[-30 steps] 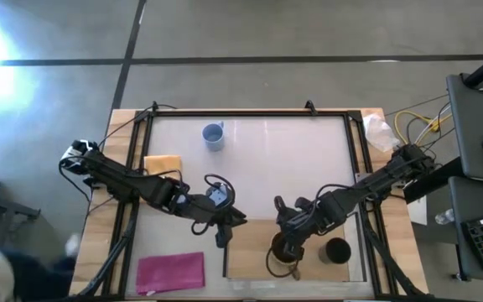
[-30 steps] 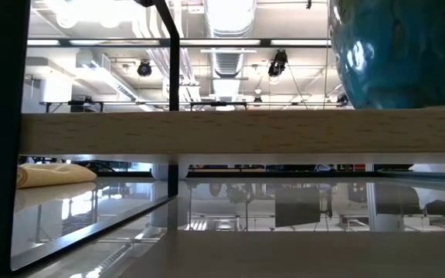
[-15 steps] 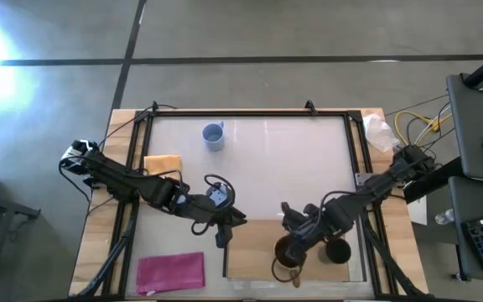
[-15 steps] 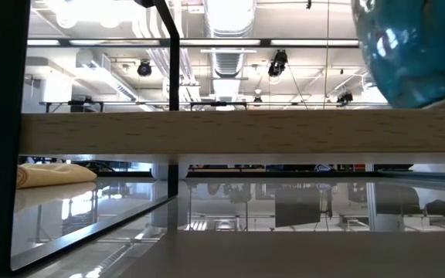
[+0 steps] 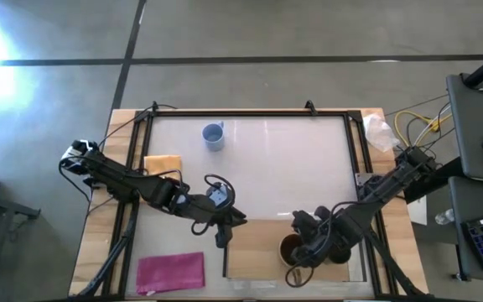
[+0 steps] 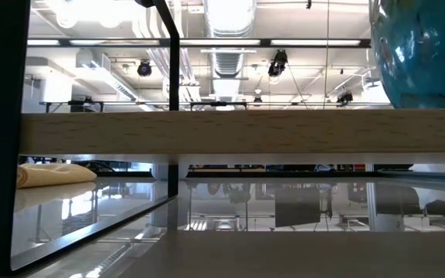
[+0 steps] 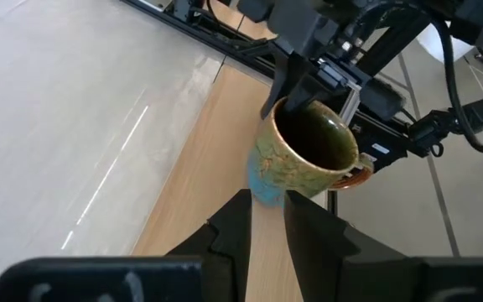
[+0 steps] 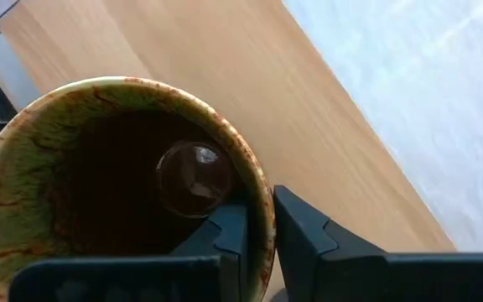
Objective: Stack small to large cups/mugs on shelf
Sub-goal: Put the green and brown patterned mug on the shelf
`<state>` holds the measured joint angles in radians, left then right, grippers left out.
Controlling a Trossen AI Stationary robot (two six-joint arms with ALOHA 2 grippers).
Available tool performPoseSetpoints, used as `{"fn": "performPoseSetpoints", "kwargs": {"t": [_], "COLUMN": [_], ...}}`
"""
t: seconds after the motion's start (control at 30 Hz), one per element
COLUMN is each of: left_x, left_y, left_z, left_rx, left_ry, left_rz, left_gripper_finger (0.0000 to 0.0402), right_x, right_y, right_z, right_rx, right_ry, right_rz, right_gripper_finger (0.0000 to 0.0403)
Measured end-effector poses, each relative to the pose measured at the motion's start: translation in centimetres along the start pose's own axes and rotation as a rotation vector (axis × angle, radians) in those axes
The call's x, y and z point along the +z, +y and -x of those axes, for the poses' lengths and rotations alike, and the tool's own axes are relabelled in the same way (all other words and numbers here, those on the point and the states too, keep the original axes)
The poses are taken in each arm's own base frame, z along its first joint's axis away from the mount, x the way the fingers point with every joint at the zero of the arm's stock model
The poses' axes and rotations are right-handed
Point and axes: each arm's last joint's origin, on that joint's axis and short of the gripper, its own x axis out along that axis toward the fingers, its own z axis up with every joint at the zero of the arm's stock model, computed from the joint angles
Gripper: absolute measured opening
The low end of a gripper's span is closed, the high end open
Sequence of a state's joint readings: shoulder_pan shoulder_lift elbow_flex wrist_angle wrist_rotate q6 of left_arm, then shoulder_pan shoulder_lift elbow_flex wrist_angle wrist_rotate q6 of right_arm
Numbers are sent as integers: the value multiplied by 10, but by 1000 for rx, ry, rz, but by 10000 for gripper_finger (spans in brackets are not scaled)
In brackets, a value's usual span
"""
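The right claw [image 5: 302, 252] carried the brown mug [image 5: 291, 249] rightward across the shelf [image 5: 254, 247] toward the lower right of the frame, the arm now hiding the black cup from above.

pink cloth [image 5: 170, 272] lying at the table's near left corner, yellow cloth [image 5: 162, 164] sitting along its left side

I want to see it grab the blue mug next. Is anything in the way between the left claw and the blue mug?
Nothing visible is. The left claw hangs near the shelf's corner, and only bare white tabletop lies between it and the light blue mug. The yellow cloth lies off to the side of that path.
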<state>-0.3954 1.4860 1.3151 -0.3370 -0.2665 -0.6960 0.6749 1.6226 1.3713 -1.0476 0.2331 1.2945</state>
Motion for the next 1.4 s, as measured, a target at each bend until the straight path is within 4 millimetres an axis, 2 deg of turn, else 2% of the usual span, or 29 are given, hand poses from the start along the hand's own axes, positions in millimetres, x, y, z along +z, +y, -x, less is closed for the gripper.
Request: {"fn": "performPoseSetpoints", "kwargs": {"t": [0.3, 0.57, 1.4], "left_x": [-1, -3, -3], "left_y": [1, -1, 0], "left_z": [-1, -1, -1], "left_rx": [1, -9, -6], "left_ry": [1, 1, 1], "left_rz": [-1, -1, -5], "left_gripper_finger": [59, 59, 59], "right_x": [1, -9, -11], "right_y": [5, 2, 0], "right_z": [8, 10, 8], "right_rx": [27, -19, -32], "right_ry": [-25, -8, -1], "right_rz": [-49, -102, -70], "right_gripper_finger": [38, 38, 39]}}
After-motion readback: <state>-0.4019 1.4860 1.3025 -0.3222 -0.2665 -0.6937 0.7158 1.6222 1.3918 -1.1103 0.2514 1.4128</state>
